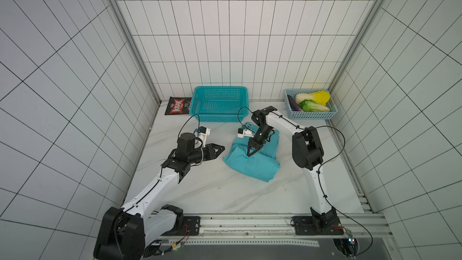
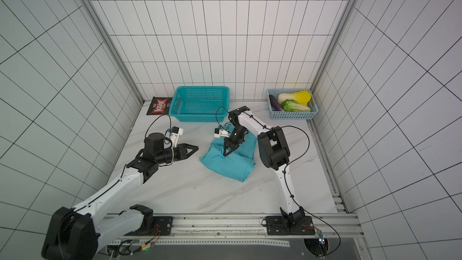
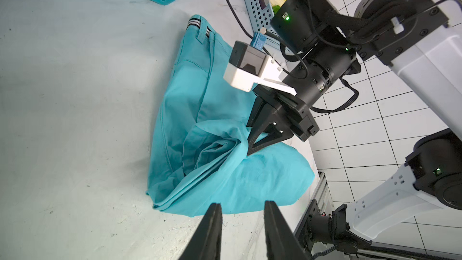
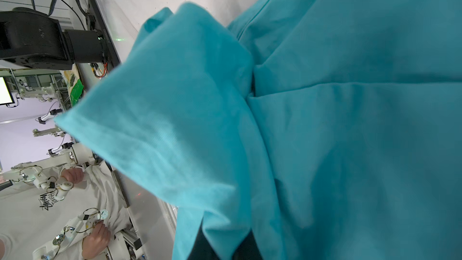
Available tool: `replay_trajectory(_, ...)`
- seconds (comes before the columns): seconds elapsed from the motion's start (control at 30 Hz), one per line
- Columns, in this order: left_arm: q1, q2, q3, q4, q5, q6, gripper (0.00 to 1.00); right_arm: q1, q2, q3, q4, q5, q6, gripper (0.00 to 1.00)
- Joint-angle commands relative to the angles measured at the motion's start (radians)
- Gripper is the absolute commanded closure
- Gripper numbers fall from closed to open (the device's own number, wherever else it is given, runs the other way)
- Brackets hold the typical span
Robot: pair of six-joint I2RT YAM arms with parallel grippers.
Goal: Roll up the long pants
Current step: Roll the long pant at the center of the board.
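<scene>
Both top views look steeply down from high above the near edge, taking in the whole tabletop (image 1: 200,191) and the tiled walls (image 1: 225,46); their fields overlap almost wholly. Left wrist view: low, close behind the left claw (image 3: 242,206), facing the pants (image 3: 200,96) and the right claw (image 3: 251,146). Right wrist view: very near the pants, cloth filling most of it, facing the rig's near edge, where a person (image 4: 50,203) shows.

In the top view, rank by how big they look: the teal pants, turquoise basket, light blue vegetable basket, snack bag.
long pants
turquoise basket
light blue basket
snack bag
The two baskets look close; their order is unsure.
</scene>
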Motion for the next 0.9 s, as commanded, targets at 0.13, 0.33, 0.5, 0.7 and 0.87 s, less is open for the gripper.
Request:
replay_trajectory(0.13, -0.056, 0.015, -0.019, 0.086, 0.022, 0.016, 0.67, 0.03, -0.021, -0.124, 0.157, -0.008, 0.027, 1.0)
replay_trajectory(0.33, -0.183, 0.111, -0.006, 0.205, -0.017, 0.04, 0.68, 0.029, 0.009, -0.149, 0.245, 0.049, 0.02, 0.95)
replay_trajectory(0.5, -0.205, 0.205, -0.001, 0.29, -0.009, 0.026, 0.69, 0.027, 0.007, -0.139, 0.251, 0.07, 0.023, 0.83)
replay_trajectory(0.7, -0.21, 0.392, 0.019, 0.358, -0.055, 0.077, 0.73, 0.021, 0.0, -0.137, 0.254, 0.043, 0.027, 0.76)
replay_trajectory(0.87, -0.199, 0.513, 0.052, 0.386, -0.092, 0.068, 0.79, 0.019, -0.018, -0.166, 0.276, 0.038, 0.035, 0.74)
